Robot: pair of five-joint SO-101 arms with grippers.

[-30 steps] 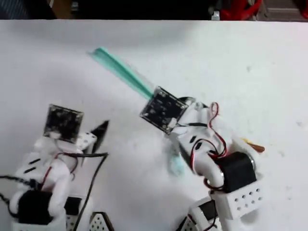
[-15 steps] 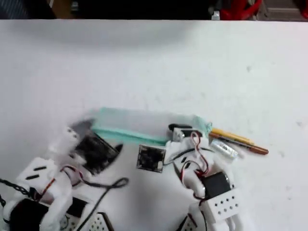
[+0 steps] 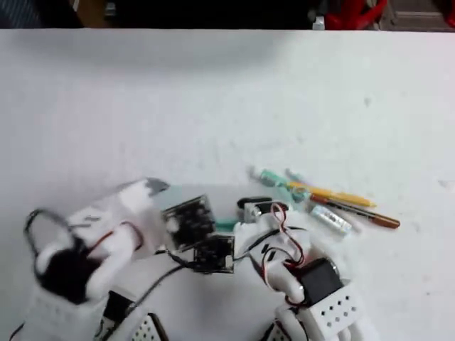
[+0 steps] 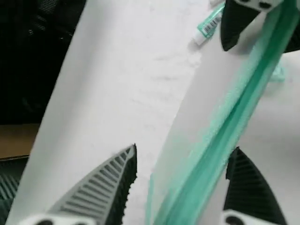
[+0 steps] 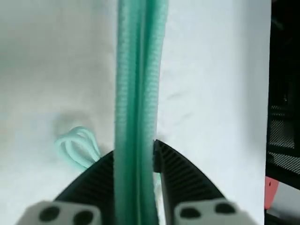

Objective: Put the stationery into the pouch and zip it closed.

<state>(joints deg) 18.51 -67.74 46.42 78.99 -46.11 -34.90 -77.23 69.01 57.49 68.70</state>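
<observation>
Right end effector (image 5: 134, 150) clamps the translucent teal-zippered pouch (image 5: 138, 70) — left end effector (image 4: 183, 150) stands wide, straddling the same edge.

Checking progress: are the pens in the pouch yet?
No, the pens lie loose on the table, outside the pouch held by the right gripper.

White arms (image 3: 250, 234) bore black motors (image 3: 318, 274); red and black wires (image 3: 279, 231) trailed behind the ribbed left pincer (image 4: 183, 153) and right pincer (image 5: 133, 152).

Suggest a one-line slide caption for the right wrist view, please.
Right gripper shut on the pouch's green zip edge, a looped teal cord lying beside it.
</observation>
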